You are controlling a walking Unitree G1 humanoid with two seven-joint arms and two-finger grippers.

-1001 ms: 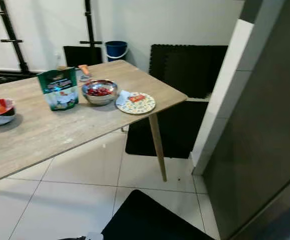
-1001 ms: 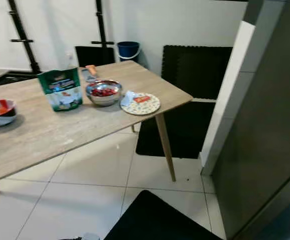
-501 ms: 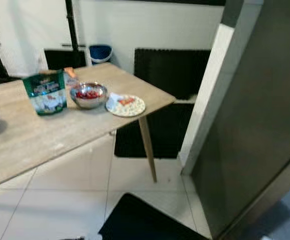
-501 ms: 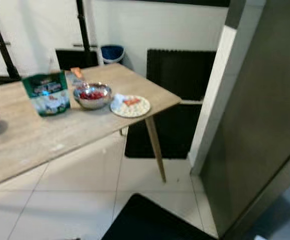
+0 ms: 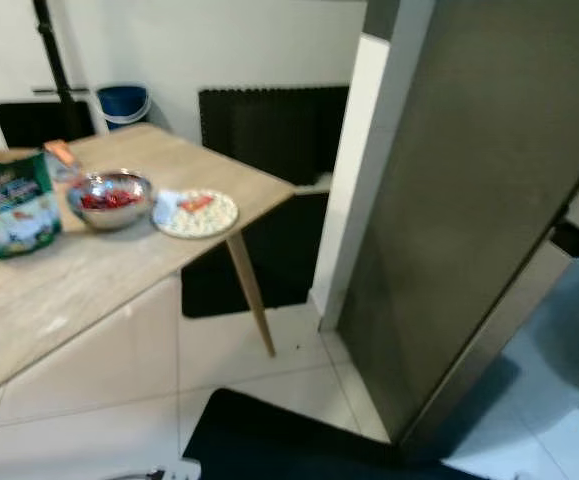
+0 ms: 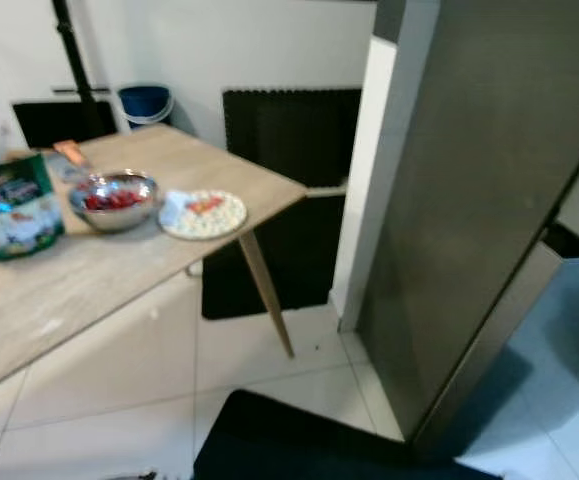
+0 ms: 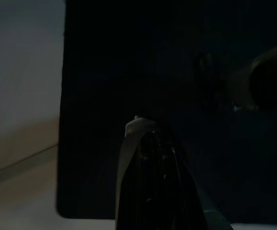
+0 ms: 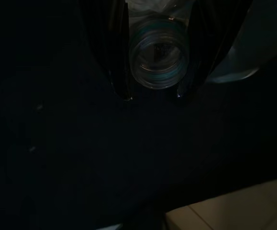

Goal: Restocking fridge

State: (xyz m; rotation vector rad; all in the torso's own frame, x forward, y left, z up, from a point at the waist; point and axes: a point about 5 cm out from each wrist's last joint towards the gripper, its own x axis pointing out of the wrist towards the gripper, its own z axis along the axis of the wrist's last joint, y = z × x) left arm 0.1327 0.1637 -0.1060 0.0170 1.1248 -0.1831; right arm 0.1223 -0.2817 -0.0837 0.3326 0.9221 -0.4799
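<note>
The tall dark grey fridge [image 5: 469, 190] stands shut on the right, next to a white wall post [image 5: 354, 170]. In the right wrist view my right gripper [image 8: 153, 97] is shut on a clear plastic bottle [image 8: 157, 57], seen end-on between the two black fingers [image 8: 116, 57]. The left gripper [image 7: 143, 132] hangs over a dark mat with its fingers together and nothing in them. On the wooden table [image 5: 79, 290] at the left stand a green bag [image 5: 9, 205], a steel bowl of red fruit [image 5: 111, 197] and a patterned plate [image 5: 199, 212].
A black floor mat [image 5: 279, 445] lies just in front of me and another black mat [image 5: 269, 130] leans on the back wall. A blue bucket [image 5: 124, 102] sits behind the table. The angled table leg [image 5: 251, 300] stands on white tiles near the fridge.
The camera has swung right: the table slid to the left edge, the red-and-white bowl left the picture, and the fridge now takes up much more of the view.
</note>
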